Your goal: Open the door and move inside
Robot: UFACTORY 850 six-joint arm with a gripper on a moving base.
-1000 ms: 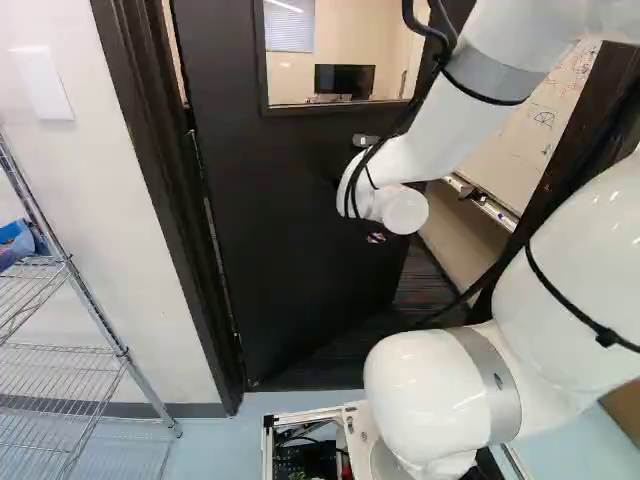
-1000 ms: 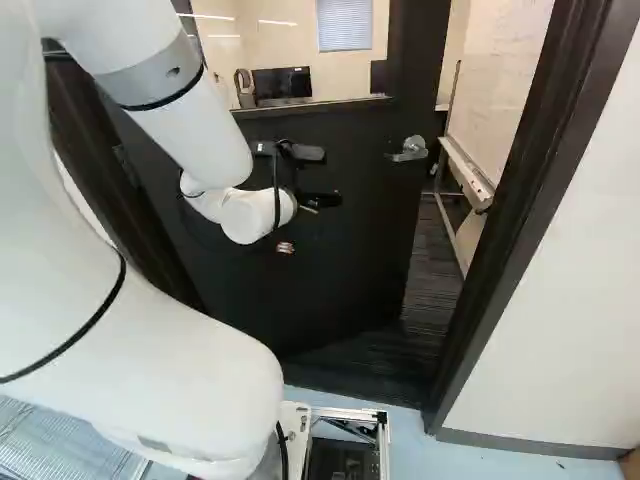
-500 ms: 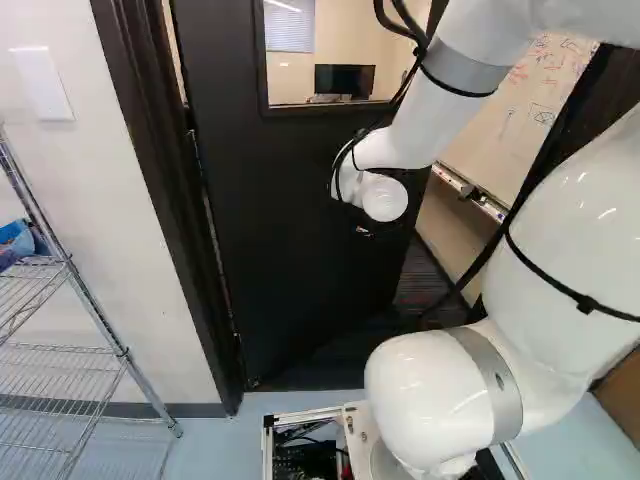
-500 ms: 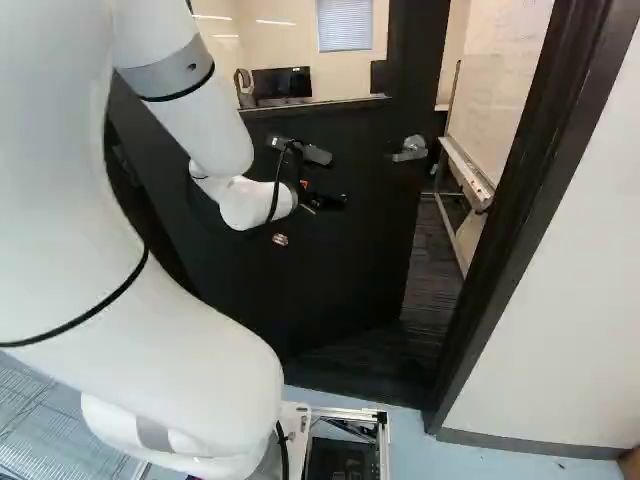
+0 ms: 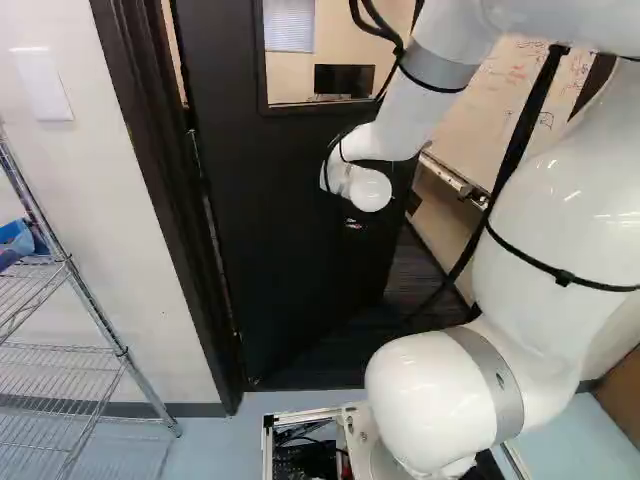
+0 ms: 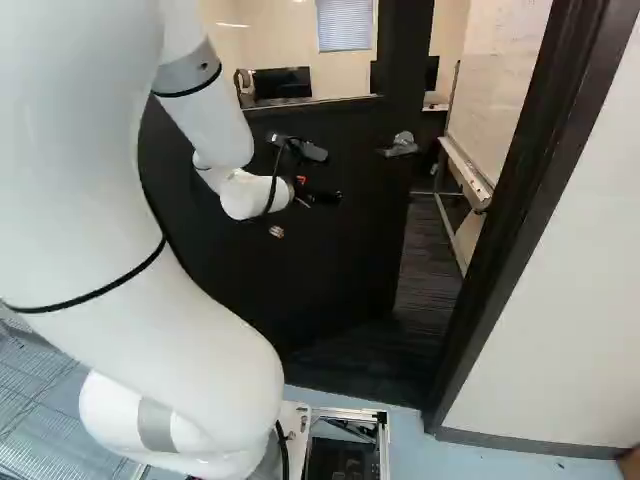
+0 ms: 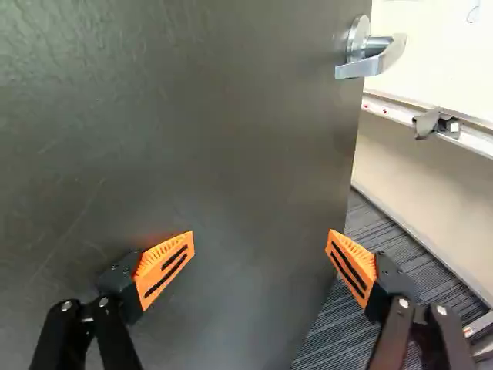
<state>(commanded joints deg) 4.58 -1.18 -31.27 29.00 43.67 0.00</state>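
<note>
The gripper point(image 7: 259, 250) is released, its orange pads point(image 7: 165, 266) spread wide with nothing caught between them; that suits shoving a flat panel, which offers nothing to pinch. It faces the dark door point(image 7: 216, 139), though whether it actually touches cannot be told. The lever handle point(image 7: 373, 58) sits on that door near its free edge, ahead of the gripper and off to one side; with the door already ajar, it probably needs no more turning. The white arm point(image 5: 400, 110) reaches forward from the moving base point(image 6: 382, 440), likely to swing the door farther inward. The base faces the threshold, near the door frame point(image 6: 505, 225), presumably to follow through onto the carpet point(image 6: 430, 275), so the next push should widen the gap without letting the door drift back.
</note>
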